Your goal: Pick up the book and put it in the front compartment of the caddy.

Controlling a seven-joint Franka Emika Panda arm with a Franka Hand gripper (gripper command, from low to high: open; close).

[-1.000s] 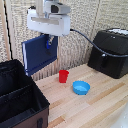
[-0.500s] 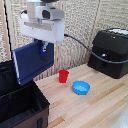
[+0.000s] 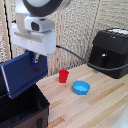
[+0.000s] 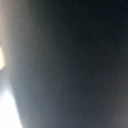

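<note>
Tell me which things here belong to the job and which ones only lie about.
For the job:
- thin dark navy-blue book, held by the gripper
- black soft fabric caddy

Lying about:
- small red cup
- shallow blue bowl
- black hard-plastic machine

Open caddy (image 3: 22,107) mouth below; red cup (image 3: 63,76) and blue bowl (image 3: 80,88) well aside.

This looks like a lab or test bench dressed as a home corner. A pale wooden plank tabletop (image 3: 95,107) stands before a beige woven-textured wall panel (image 3: 82,25). On it sit a small red cup (image 3: 63,76), a shallow blue bowl (image 3: 81,88) and a black hard-plastic boxy machine (image 3: 110,52), while a white robot arm (image 3: 37,27) with a black cable (image 3: 75,57) works above.
</note>
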